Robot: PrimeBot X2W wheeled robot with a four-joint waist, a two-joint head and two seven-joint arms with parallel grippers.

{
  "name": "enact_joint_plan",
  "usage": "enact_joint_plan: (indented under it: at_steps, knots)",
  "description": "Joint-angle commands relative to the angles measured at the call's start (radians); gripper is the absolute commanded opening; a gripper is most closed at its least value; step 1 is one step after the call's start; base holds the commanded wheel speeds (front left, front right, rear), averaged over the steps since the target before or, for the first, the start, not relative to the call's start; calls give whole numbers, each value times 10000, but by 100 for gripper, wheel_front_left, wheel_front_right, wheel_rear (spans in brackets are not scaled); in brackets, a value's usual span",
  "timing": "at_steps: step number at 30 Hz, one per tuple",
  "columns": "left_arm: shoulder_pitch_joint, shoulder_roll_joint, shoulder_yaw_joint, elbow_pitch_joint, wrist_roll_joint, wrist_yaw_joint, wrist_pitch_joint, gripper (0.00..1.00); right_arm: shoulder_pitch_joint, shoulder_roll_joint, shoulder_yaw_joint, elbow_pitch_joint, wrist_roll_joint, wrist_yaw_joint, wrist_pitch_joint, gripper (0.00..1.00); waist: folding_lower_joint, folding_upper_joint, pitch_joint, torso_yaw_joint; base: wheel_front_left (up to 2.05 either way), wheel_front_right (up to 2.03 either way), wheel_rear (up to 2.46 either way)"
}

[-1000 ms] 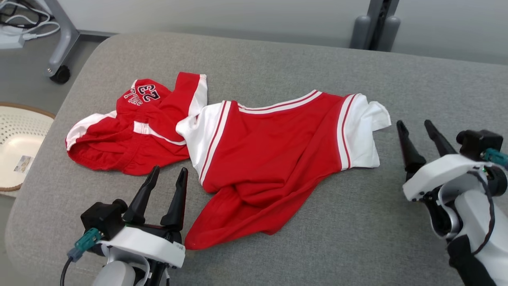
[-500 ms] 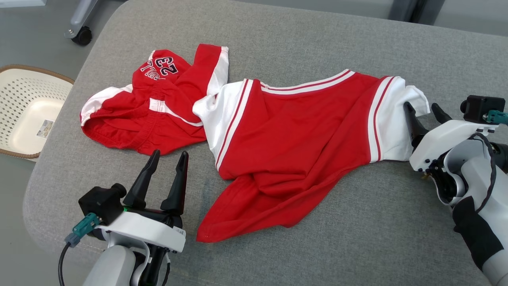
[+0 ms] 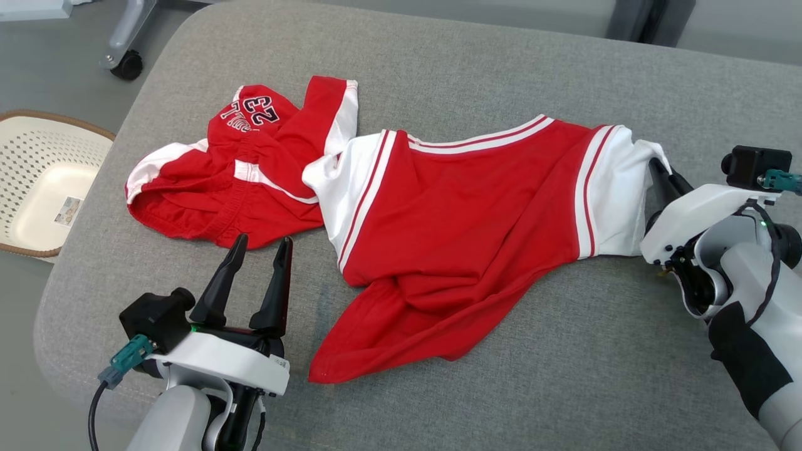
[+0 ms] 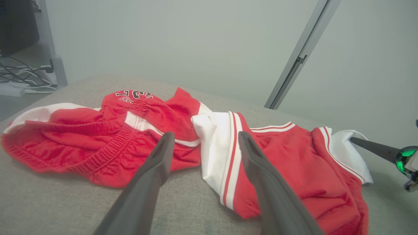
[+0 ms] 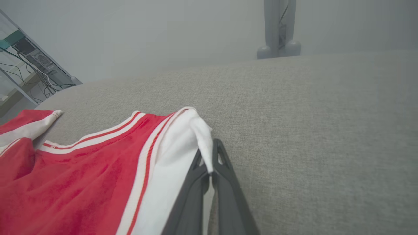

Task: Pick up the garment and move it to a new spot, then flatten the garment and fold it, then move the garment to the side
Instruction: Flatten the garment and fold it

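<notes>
The garment (image 3: 463,219), a red shirt with white striped sleeves, lies crumpled across the grey cushion (image 3: 501,81). At its right end my right gripper (image 3: 661,169) is shut on the white sleeve (image 3: 617,200). The right wrist view has the sleeve's edge (image 5: 199,130) pinched between the closed fingers of that gripper (image 5: 209,153). My left gripper (image 3: 263,241) stands open well above the cushion, in front of the shirt's left sleeve, holding nothing. In the left wrist view its gripper (image 4: 205,135) frames that sleeve (image 4: 215,137).
Red shorts (image 3: 213,188) printed with the number 23 lie touching the shirt's left end. A cream perforated basket (image 3: 25,144) stands on the floor to the left of the cushion. A caster wheel (image 3: 125,66) sits beyond the cushion's far left corner.
My right gripper has moved left onto the white sleeve and shut on it. The head camera has tilted, shifting the whole picture. The left gripper has stayed open in place.
</notes>
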Motion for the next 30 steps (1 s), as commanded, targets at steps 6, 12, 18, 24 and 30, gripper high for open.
enact_joint_plan:
  at_steps: [6,12,18,24,30]
  knots:
    - [191,50,191,-44,163,-18,-45,100,485,-403,-85,-308,1070,3,-508,0,0,0,-487,-328,0,0,0]
    - [468,113,244,-54,265,-17,-33,100,1138,-825,-110,-761,1884,3,-768,0,0,0,-964,-1063,0,0,0]
    - [713,95,236,-121,362,33,-33,100,2120,-1272,-396,-1606,2535,3,-969,0,0,0,-1286,-1850,0,0,0]
    - [872,119,281,-198,379,70,-34,100,3425,-1493,-1869,-2830,2101,3,-987,0,0,0,-1415,-2308,0,0,0]
    - [900,109,233,-220,373,92,-34,100,5047,-1022,-3340,-3965,1207,3,-988,0,0,0,-1468,-2503,0,0,0]
